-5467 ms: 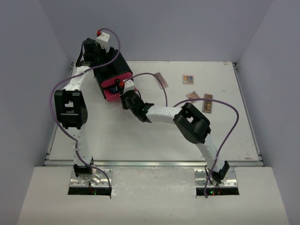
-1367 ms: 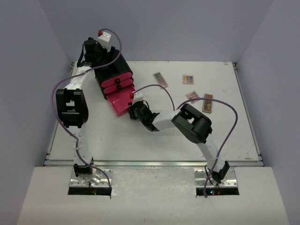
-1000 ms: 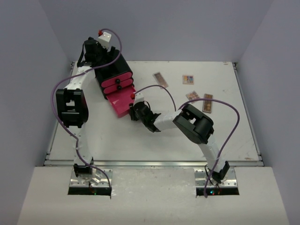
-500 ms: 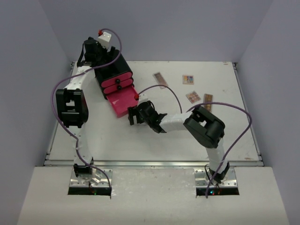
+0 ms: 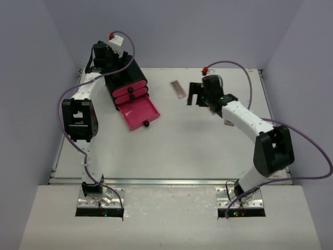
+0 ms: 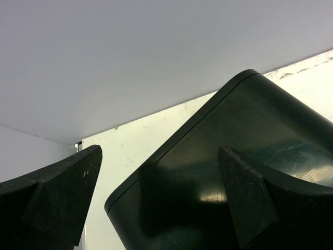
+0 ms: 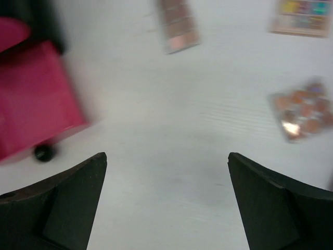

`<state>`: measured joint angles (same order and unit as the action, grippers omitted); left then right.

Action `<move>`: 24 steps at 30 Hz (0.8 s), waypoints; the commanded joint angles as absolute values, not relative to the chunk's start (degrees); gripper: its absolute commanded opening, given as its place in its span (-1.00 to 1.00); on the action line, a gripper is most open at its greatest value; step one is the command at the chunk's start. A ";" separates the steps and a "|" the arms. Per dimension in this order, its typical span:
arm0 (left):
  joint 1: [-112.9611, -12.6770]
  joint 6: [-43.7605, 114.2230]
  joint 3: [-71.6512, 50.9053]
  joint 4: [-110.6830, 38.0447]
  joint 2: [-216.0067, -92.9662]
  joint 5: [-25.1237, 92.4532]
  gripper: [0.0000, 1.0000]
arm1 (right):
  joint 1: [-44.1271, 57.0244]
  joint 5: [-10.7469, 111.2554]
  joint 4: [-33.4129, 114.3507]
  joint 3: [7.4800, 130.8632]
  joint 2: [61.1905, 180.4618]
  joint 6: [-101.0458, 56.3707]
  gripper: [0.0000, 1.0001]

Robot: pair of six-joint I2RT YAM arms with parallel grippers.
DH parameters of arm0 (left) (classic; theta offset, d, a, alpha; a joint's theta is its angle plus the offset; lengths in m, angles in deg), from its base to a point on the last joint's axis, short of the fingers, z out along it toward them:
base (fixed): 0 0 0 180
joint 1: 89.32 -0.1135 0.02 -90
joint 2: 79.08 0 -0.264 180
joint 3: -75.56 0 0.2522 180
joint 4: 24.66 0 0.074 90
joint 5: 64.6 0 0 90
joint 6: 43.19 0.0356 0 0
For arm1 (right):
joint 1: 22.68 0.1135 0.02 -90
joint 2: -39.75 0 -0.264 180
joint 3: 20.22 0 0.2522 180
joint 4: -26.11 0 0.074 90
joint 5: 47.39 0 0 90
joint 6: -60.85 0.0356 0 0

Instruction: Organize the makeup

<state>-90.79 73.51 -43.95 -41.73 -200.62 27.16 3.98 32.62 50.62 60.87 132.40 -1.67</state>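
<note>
One slim palette (image 5: 178, 89) lies flat, long axis diagonal, far-left to near-right.

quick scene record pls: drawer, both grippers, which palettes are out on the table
bottom drawer: pulled out of the chest, no makeup seen inside
left gripper: open, fingers either side of the chest's top corner
right gripper: open, empty, above the table between drawer and palettes
on table: pink-tan palette, multicolour palette, round-swatch palette
sorted so far: none visible
</note>
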 commanded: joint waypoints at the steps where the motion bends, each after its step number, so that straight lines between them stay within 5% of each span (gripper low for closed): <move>1: -90.99 74.31 -42.27 -54.66 -204.02 27.35 0.89 | -8.47 33.00 66.86 65.20 135.32 0.24 0.98; 8: -90.55 74.25 -42.26 -55.13 -203.80 27.77 0.89 | -20.85 29.12 73.75 76.18 146.92 0.52 0.98; 24: -90.52 74.79 -42.38 -55.21 -203.68 27.13 0.89 | -26.19 31.42 75.62 76.09 158.19 -3.60 0.78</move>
<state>-90.75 73.37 -44.26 -42.59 -200.62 27.56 -25.72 30.81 74.86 73.95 156.59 -2.24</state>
